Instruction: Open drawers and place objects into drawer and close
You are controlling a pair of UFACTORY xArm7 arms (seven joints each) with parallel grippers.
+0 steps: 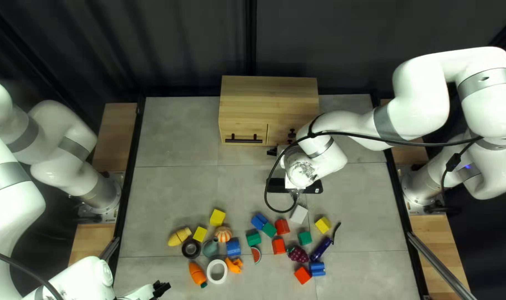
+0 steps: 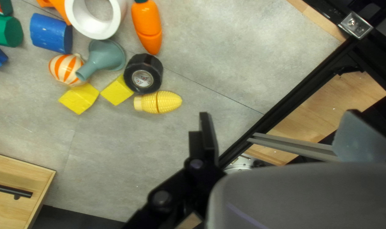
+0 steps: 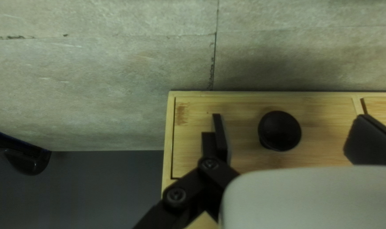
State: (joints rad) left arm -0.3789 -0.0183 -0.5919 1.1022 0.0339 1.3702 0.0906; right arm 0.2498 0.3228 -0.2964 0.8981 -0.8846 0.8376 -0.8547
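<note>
I see the grey tabletop [image 1: 169, 194] carrying a wooden cabinet [image 1: 268, 100] near its far edge, plus coloured blocks [image 1: 278, 246], a toy carrot [image 2: 148, 27] beside a white ring [image 2: 74, 21], and toy corn [image 2: 159, 102].

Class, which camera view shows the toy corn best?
The left wrist view: the toy corn is large there, its kernels and the seam across it plain. The top left view shows it small and yellow, with less detail; the right wrist view does not show it.
</note>
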